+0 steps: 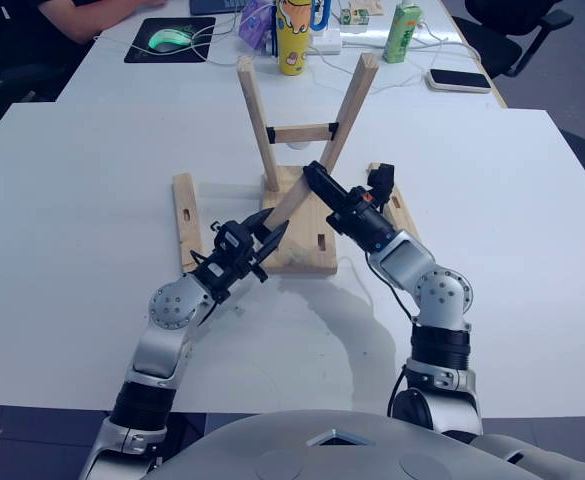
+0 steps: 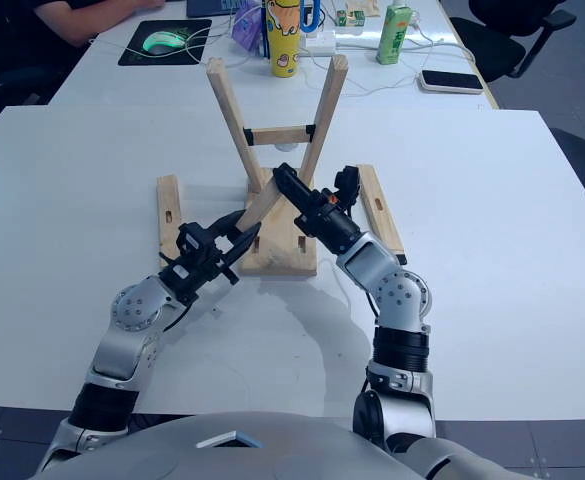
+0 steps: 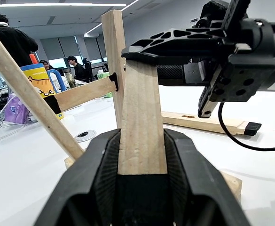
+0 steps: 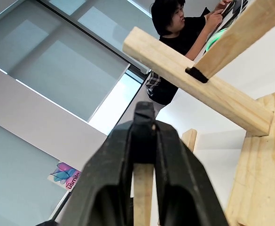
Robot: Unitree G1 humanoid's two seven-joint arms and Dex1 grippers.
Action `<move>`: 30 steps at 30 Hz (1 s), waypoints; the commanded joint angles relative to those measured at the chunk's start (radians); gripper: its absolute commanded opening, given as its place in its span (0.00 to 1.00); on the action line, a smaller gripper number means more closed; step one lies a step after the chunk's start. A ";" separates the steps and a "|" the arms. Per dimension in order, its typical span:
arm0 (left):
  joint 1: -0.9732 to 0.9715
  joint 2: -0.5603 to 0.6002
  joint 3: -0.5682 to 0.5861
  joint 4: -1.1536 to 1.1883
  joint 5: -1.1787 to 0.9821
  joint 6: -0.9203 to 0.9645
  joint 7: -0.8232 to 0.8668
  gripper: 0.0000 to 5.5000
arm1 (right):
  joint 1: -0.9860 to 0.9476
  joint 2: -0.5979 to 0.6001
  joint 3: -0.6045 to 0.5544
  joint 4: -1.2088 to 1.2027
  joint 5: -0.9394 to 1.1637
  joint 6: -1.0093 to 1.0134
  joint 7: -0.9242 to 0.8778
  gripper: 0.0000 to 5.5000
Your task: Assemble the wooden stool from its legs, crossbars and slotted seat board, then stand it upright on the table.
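Pretty bright and even overall: the white table [image 1: 82, 200] is lit flat from overhead with no harsh glare on it. Long ceiling light strips [image 3: 57, 4] glow high above the seat board [image 1: 302, 258], which only drops a soft, faint shadow along its near edge. The big window panes [image 4: 48, 56] behind it glow pale.
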 commanded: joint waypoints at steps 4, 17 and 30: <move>-0.002 -0.008 0.019 -0.014 -0.078 0.014 -0.025 0.46 | 0.011 -0.011 -0.006 0.016 -0.051 -0.058 -0.027 0.08; -0.011 -0.066 0.182 0.048 -0.163 0.000 0.092 0.66 | -0.011 -0.361 -0.169 -0.021 -0.321 -0.311 -0.037 0.08; -0.067 -0.080 0.172 0.104 -0.152 -0.002 0.088 0.66 | -0.084 -0.311 -0.125 0.311 -0.537 -0.670 0.019 0.08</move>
